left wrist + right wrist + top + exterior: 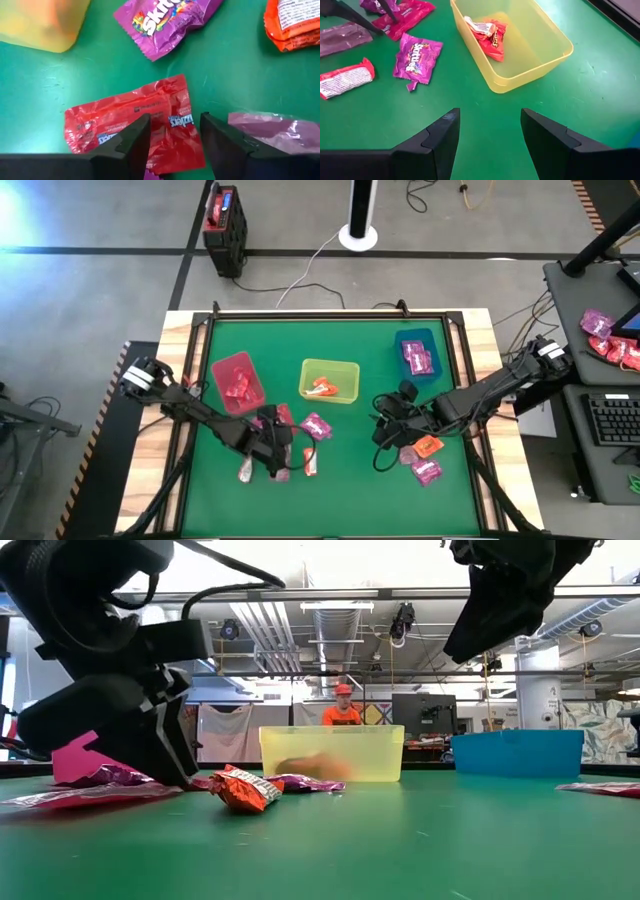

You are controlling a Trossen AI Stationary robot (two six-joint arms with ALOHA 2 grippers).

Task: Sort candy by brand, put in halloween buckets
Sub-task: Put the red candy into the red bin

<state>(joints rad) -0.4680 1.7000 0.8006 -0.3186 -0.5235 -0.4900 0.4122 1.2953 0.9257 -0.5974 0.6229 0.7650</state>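
Note:
My left gripper (275, 448) is open and low over the green table near its middle. Its fingers stand on either side of one end of a red Twizzlers packet (125, 120) lying flat. A magenta Skittles packet (165, 22) and an orange packet (292, 22) lie just beyond it. My right gripper (490, 130) is open, held high above the table (500, 600), right of the yellow-green bin (330, 380). That bin holds orange packets (487, 32). The crimson bin (238, 382) holds red packets, the teal-blue bin (418, 352) magenta ones. My left gripper comes from above, pointing down, with one end of the red packet between its open fingers (132, 142). The packet lies flat on the table. I cannot tell whether the fingertips touch it.
More packets lie loose: a pale pink one (245, 470) and an orange-and-white one (310, 463) by the left gripper, an orange one (428, 445) and a magenta one (428, 471) under the right arm. A raised black frame (180, 330) rims the table. A person (342, 712) stands far behind.

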